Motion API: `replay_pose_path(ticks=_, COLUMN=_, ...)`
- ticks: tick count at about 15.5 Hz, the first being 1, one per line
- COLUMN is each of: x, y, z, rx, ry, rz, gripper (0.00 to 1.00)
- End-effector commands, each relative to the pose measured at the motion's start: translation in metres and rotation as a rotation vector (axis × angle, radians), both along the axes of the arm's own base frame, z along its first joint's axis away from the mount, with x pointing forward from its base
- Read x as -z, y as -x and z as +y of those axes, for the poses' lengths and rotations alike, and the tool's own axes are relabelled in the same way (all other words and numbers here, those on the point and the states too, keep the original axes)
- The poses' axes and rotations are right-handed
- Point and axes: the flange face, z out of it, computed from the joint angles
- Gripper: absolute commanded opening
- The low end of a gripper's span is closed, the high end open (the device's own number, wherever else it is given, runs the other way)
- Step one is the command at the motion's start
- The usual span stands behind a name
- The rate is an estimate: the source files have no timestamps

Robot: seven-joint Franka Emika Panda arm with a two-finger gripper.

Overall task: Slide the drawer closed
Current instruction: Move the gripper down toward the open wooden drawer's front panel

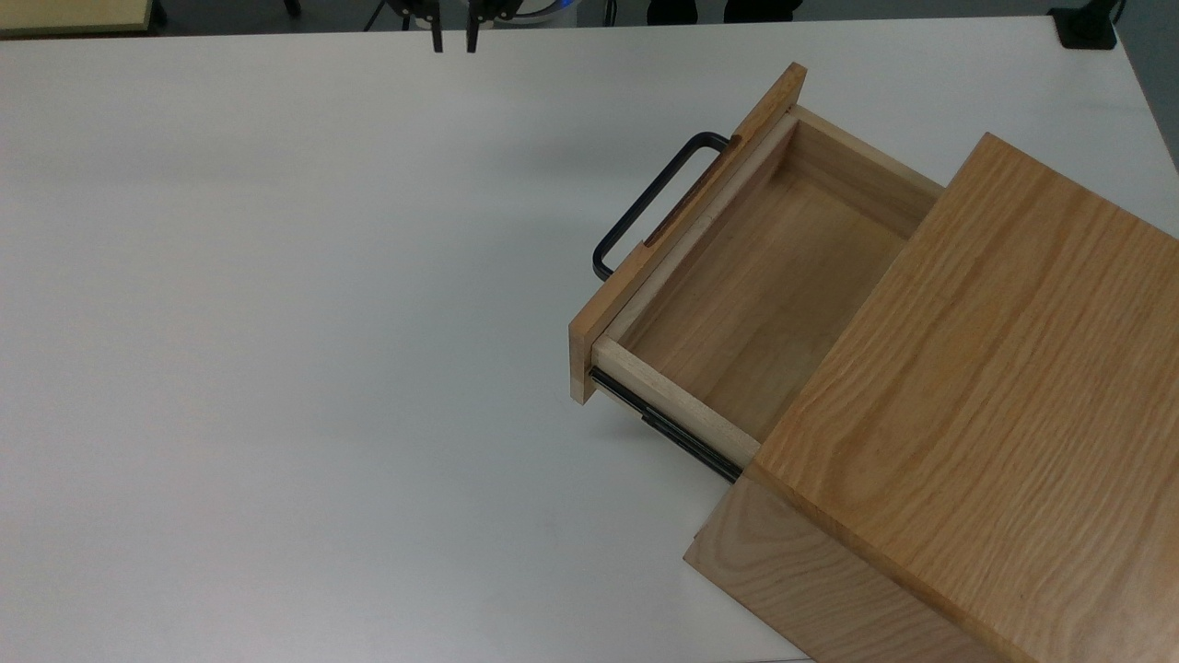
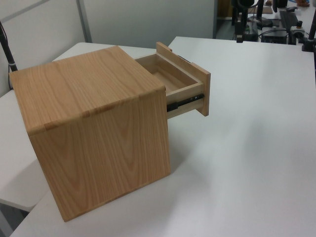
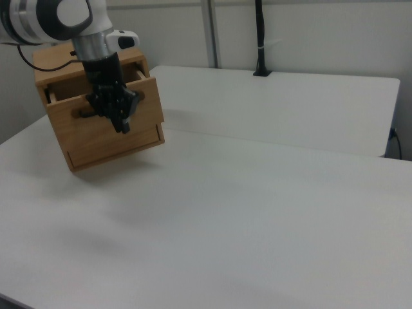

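While the light-wood drawer [image 1: 737, 304] stands pulled out of its oak-grain cabinet [image 1: 976, 405] on the smooth white table [image 1: 276, 368], thin black bar handle [image 1: 649, 204] facing outward, the gripper [image 1: 453, 32] hangs well apart, its dark fingers slightly parted and holding nothing.

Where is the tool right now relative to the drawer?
In the top view the tool hangs at the top edge over the table's far side, well to the top view's left of the drawer and clear of its handle.
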Motion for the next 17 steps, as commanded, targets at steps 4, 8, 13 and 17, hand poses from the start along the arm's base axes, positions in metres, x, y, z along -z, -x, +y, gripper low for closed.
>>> replay_pose_path(ticks=4, x=0.031, y=-0.038, z=0.020, rx=-0.019, ry=-0.062, rz=-0.067, gripper=0.00)
replay_pose_path(ticks=8, x=0.055, y=-0.058, z=0.044, rx=-0.142, ry=-0.118, rz=-0.088, gripper=0.00)
replay_pose_path(ticks=13, x=0.066, y=-0.078, z=0.088, rx=-0.305, ry=-0.143, rz=-0.141, gripper=0.00)
replay_pose_path(ticks=17, x=0.067, y=-0.081, z=0.126, rx=-0.363, ry=-0.157, rz=-0.191, gripper=0.00)
